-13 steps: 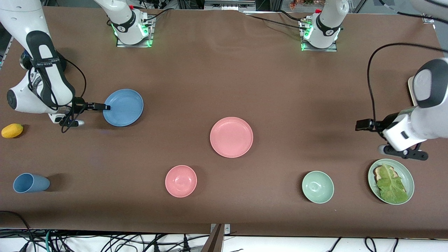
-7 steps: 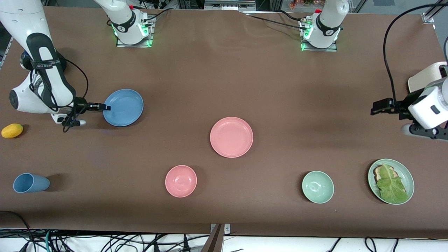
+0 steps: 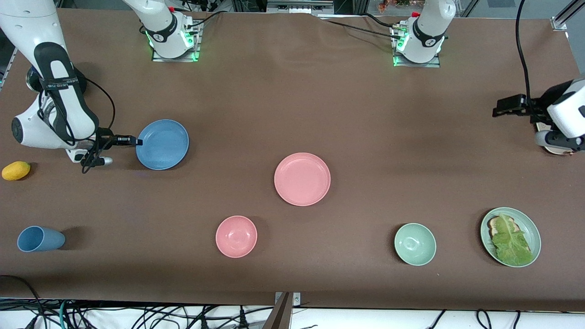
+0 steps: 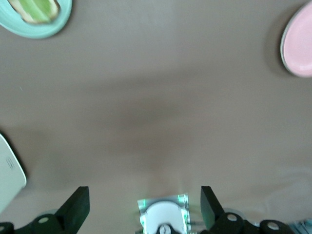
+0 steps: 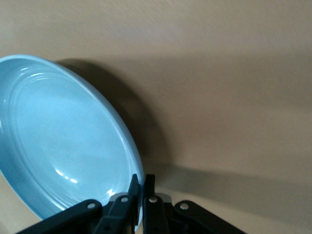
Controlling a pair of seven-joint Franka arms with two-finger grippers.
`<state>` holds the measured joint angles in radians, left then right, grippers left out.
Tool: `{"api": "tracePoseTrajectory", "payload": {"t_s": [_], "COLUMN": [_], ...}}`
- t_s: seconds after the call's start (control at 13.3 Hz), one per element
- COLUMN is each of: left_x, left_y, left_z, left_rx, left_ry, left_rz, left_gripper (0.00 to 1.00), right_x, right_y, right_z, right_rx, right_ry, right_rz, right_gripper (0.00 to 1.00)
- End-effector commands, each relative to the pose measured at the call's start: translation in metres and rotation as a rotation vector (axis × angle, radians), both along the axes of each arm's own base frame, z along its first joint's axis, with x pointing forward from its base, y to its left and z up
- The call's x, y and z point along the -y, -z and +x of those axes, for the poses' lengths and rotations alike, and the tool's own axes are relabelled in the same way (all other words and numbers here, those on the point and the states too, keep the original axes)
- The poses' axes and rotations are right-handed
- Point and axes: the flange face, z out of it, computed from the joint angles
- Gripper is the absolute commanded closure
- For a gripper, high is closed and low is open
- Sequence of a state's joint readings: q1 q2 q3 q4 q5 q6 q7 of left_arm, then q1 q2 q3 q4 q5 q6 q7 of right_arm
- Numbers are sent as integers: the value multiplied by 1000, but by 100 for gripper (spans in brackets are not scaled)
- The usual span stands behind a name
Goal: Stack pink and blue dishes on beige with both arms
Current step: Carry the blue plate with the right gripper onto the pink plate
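1. The table (image 3: pixel 292 114), covered in matte brown cloth, is unchanged.
2. The left gripper (image 3: pixel 505 106), jaws spread wide, has been drawn away from the lettuce plate (image 3: pixel 532 228) toward the left arm's end, over the partly hidden beige plate (image 3: pixel 555 151).
3. The blue plate (image 3: pixel 162 144), round and low-rimmed, has been tilted and shifted slightly toward the pink plate (image 3: pixel 302 178).
4. The right gripper (image 3: pixel 132 140) has been pinched shut on the blue plate's rim.
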<state>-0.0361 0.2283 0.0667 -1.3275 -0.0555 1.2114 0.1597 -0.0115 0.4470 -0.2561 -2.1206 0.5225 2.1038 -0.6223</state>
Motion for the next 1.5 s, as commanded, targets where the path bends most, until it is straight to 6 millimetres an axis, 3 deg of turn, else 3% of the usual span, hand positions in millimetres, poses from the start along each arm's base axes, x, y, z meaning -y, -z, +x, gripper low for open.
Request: {"api": "tracePoseTrajectory", "payload": {"t_s": [0.0,0.15,0.22,0.37,0.6,0.82,1.05,1.27,1.42], "left_x": [3,-9,-6,10,20,20,18,28,27], "left_y": [-2,-24,-38,-47,-54,-50,-44,-43,-35], "left_z": [-5,-9,-10,-11,-18,-22,-45,-54,-70], "left_rx": [-17,29,60,77,76,60,34,31,62], "left_ry": [4,-19,-16,0,-101,-89,-29,-8,-10], "left_rz": [-14,-19,-18,-18,-33,-39,-54,-50,-44], "left_gripper": [0,0,0,0,0,0,0,0,0], "right_x": [-31,-68,-92,-140,-238,-345,-434,-504,-535], "right_y": [-55,-93,-110,-127,-154,-150,-141,-112,-99], "right_z": [30,57,72,86,106,125,133,121,110], "right_rx": [45,6,29,11,-26,-21,10,103,163], "right_ry": [-38,-77,-124,-138,-36,41,162,249,239], "right_rz": [52,79,80,72,-14,-98,-155,-165,-155], "right_gripper": [100,100,100,100,100,100,100,100,100]}}
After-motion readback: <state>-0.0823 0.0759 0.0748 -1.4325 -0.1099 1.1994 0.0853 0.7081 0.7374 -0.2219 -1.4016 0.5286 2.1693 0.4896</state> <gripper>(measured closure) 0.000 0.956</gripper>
